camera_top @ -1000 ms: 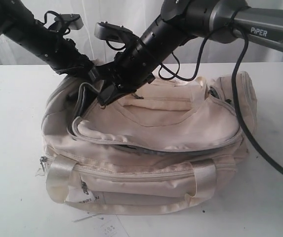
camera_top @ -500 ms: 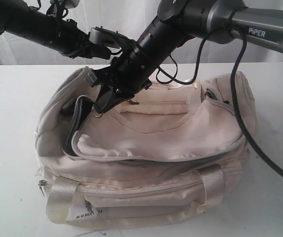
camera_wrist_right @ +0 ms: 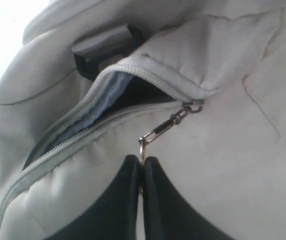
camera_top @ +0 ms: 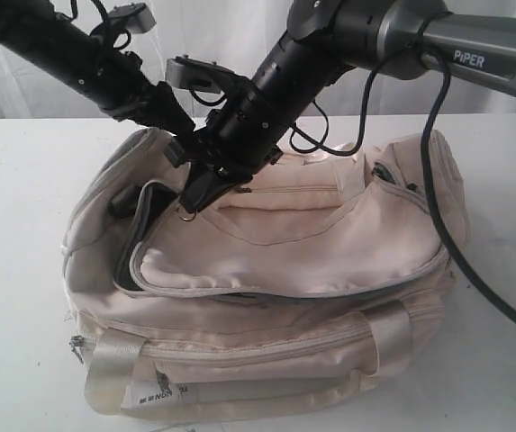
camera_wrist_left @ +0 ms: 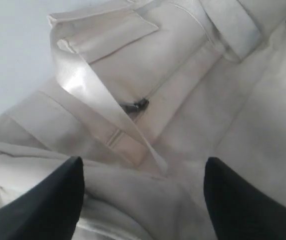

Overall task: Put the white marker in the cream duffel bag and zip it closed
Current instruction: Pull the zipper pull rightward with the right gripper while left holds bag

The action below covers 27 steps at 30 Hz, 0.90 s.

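The cream duffel bag lies on the white table, its top zip partly undone at the left end, where black lining shows. My right gripper is shut on the metal ring of the zipper pull, which hangs from the slider. My left gripper is open over the bag's back left top, with cream fabric bulging between its spread fingers. A satin handle runs across just beyond it. The white marker is out of view.
The white table extends on both sides of the bag. A black cable hangs from the right arm across the bag's right end. A paper tag sits by the front handle.
The left arm rose off the bag's left end and is now above it. The bag's left end has settled and shifted. The right gripper kept hold of the zipper pull.
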Tool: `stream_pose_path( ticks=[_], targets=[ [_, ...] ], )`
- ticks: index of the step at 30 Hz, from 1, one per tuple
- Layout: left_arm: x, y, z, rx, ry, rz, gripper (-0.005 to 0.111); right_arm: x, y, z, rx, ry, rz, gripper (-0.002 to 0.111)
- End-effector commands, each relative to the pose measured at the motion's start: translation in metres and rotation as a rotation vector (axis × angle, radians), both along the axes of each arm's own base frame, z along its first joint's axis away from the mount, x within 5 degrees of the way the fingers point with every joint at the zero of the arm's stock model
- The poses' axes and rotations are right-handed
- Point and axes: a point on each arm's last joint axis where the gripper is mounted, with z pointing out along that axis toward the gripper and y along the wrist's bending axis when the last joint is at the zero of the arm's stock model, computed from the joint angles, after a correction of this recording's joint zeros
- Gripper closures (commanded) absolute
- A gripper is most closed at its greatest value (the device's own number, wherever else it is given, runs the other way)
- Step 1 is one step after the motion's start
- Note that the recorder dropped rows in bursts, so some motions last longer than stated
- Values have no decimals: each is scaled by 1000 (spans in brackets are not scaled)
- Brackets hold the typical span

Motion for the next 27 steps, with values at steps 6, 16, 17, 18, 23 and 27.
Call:
stream_pose_path(
  ticks=[6,16,17,18,23,27],
  targets=[
    [-21,-1,18,274,178,41,37,-4,0,5,-11,-19,23,108],
    [-22,-26,9,391,87,-105,37,-4,0,5,-11,-19,23,108],
    [-23,-24,8,409,86,-149,37,-4,-1,5,-12,-22,25,108],
    [-24,-23,8,427,80,-187,37,-4,-1,5,-12,-25,29,108],
    [-27,-18,9,485,71,-230,37,-4,-1,5,-10,-36,43,108],
    [-23,-18,7,490,54,-220,37,-4,-1,5,-10,-36,43,108]
  ],
)
